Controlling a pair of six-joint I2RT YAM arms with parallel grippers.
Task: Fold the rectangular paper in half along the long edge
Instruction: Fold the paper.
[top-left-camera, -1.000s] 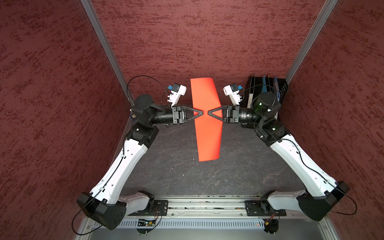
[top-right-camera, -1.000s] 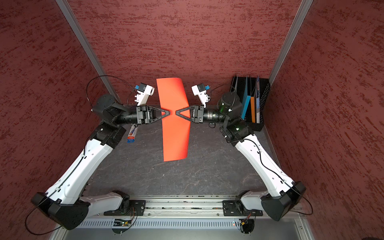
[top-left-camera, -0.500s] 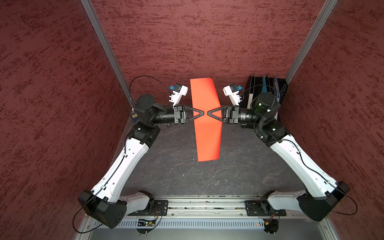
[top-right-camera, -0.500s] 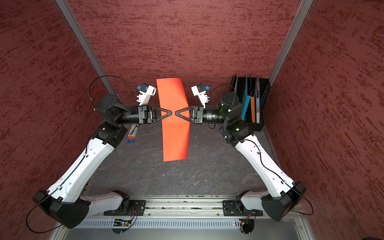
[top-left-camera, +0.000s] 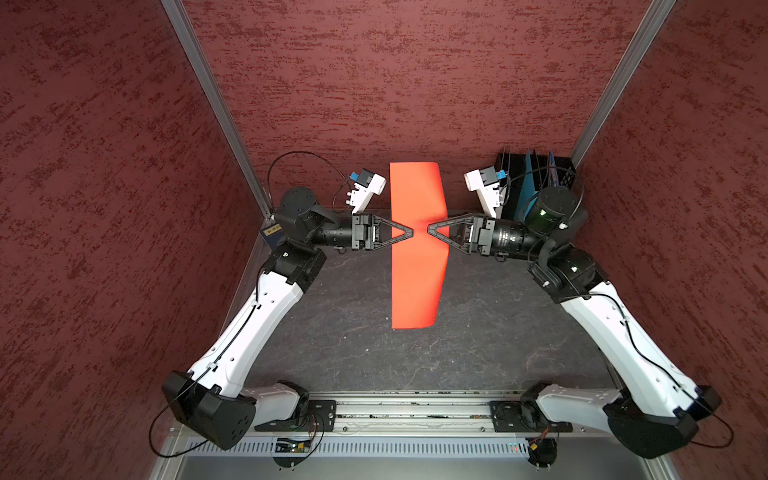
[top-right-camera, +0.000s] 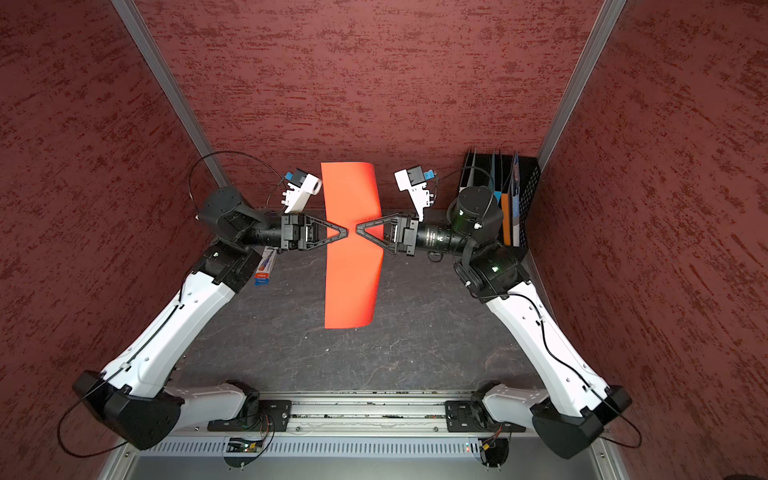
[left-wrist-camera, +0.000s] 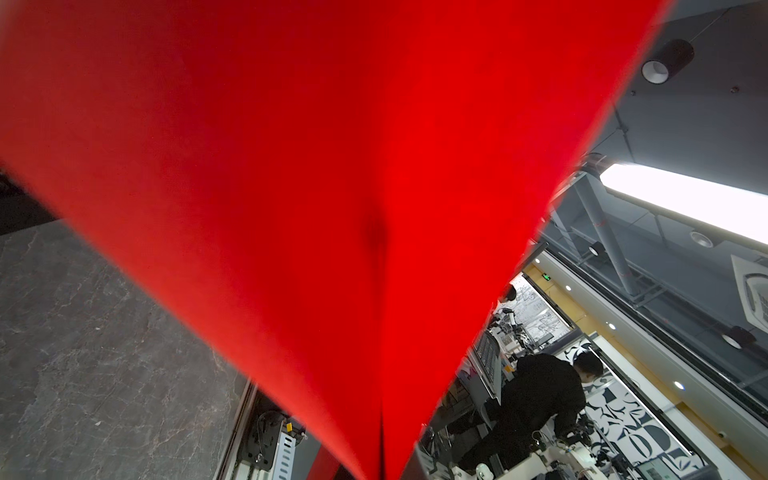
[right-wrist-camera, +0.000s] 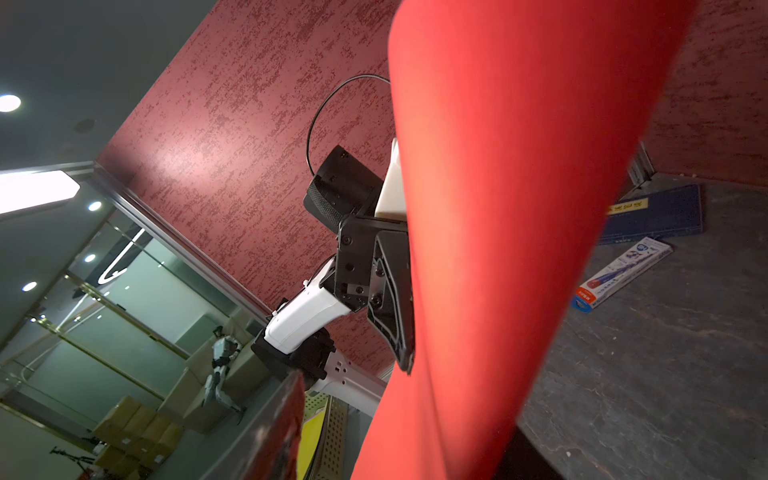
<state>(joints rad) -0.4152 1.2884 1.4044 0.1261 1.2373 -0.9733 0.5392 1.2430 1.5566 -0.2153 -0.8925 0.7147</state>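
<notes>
The rectangular paper (top-left-camera: 417, 270) (top-right-camera: 353, 270) is a plain red-orange sheet held upright above the table, long edge slanting down from back to front. My left gripper (top-left-camera: 411, 230) (top-right-camera: 345, 231) meets it from the left at mid-length and is shut on it. In the left wrist view the paper (left-wrist-camera: 332, 166) fills most of the picture and hides the fingers. My right gripper (top-left-camera: 429, 230) (top-right-camera: 358, 230) faces it from the right, tip to tip. In the right wrist view its fingers (right-wrist-camera: 286, 419) stand apart, open, with the paper (right-wrist-camera: 498, 208) running between them.
A black file rack (top-left-camera: 536, 183) (top-right-camera: 511, 195) with blue and orange folders stands at the back right. A dark blue book (right-wrist-camera: 656, 214) and a white-blue pen box (right-wrist-camera: 623, 274) (top-right-camera: 264, 268) lie at the back left. The dark stone table (top-left-camera: 353, 353) is walled in red.
The paper hangs in the same place and both arms have hardly moved. The left gripper has closed on the sheet and the right gripper's jaws have come apart.
</notes>
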